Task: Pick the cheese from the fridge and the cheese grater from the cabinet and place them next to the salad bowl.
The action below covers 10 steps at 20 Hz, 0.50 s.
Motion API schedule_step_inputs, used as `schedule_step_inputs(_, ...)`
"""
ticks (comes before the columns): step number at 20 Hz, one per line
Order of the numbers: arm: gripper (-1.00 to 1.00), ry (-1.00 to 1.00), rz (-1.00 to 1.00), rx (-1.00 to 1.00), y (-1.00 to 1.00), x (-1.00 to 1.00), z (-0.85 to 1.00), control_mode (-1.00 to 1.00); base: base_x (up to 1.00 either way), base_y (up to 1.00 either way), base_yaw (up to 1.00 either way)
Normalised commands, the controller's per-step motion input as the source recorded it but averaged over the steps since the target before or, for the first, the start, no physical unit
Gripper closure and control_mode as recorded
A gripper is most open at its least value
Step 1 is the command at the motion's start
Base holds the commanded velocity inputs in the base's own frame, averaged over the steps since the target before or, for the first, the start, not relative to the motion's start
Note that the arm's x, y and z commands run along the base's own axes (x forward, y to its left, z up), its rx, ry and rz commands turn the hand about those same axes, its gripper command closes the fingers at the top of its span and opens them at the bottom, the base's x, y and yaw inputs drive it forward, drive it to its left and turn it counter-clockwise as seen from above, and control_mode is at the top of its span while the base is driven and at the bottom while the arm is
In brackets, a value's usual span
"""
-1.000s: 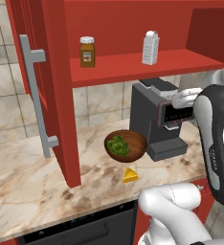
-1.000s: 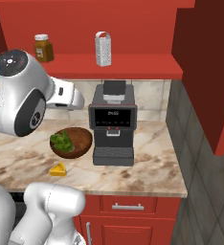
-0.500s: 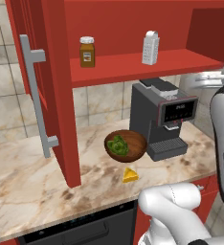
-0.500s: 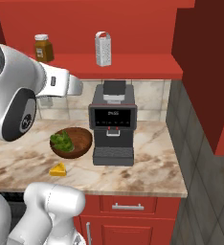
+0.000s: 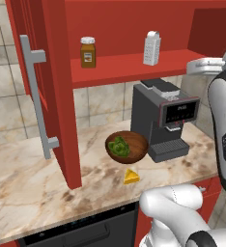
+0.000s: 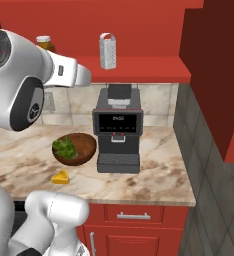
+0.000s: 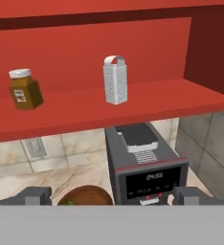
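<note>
Red cabinet (image 5: 62,72) shelf, cheese grater (image 7: 115,80) upright mid-shelf, open gripper (image 7: 111,195) well short.

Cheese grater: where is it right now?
The cheese grater stands upright on the cabinet shelf, right of the brown jar, above the coffee machine.

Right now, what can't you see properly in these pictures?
- Brown jar with white lid: right base view, mostly hidden behind the white arm.
- Round dark-brown salad bowl: hand view, lower part cut off at the bottom.
- Words on the black coffee machine's screen: too small to read.
- Gripper: hand view, fingertips barely show; they stand wide apart.
</note>
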Motion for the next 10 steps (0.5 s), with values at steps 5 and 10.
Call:
schedule_step_inputs(5, -1.0, 0.0, 0.0, 0.0, 0.0, 0.59, 0.0, -1.0, 0.0, 0.0, 0.0)
schedule_step_inputs(10, -1.0, 0.0, 0.0, 0.0, 0.0, 0.34, 0.0, -1.0, 0.0, 0.0, 0.0)
